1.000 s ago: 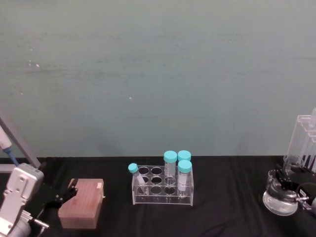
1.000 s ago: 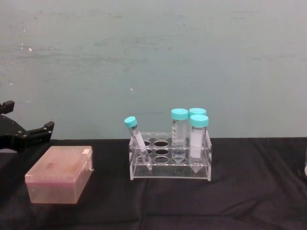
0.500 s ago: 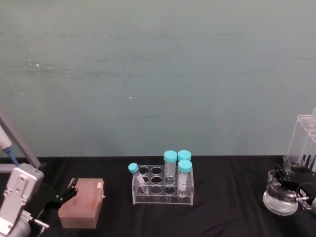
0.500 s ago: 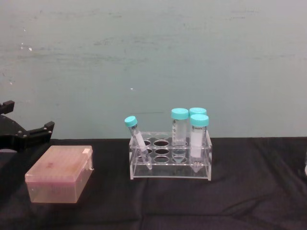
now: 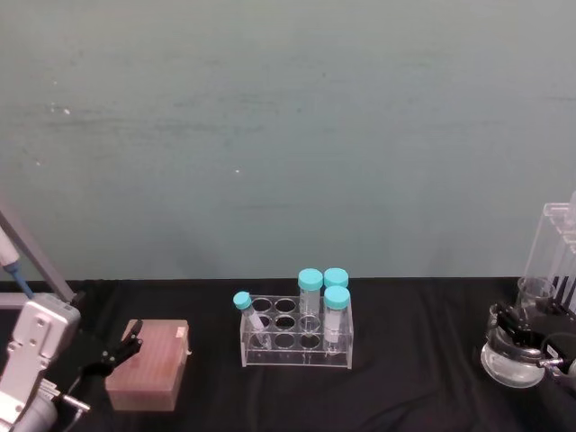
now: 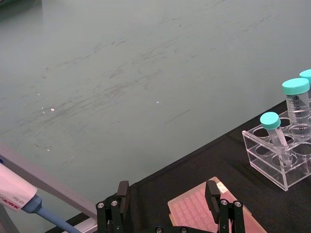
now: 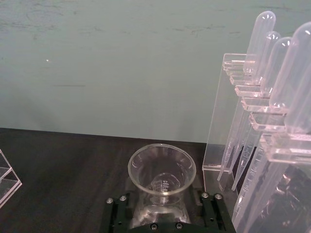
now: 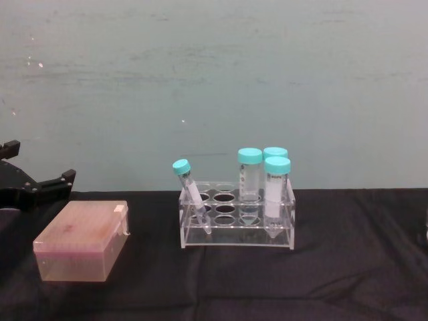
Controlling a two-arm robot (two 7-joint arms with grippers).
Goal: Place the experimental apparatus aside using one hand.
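The right gripper (image 7: 162,200) stands open around the flask's neck beside the tube stand (image 5: 556,256), while the left gripper (image 6: 167,199) hangs open over the pink box (image 5: 148,364).

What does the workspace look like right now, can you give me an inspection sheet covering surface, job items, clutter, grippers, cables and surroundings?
Surface: black cloth over the table.
Job's things: conical flask at the far right, beside the tall acrylic stand of round-ended tubes.
Clutter: clear tube rack at centre with four teal-capped tubes, one leaning; pink tip box to its left.
Grippers: right gripper straddles the flask's neck, not gripping it; left gripper open behind the pink tip box, holding nothing.
Cables: thin grey cable on the left arm.
Surroundings: plain teal wall.
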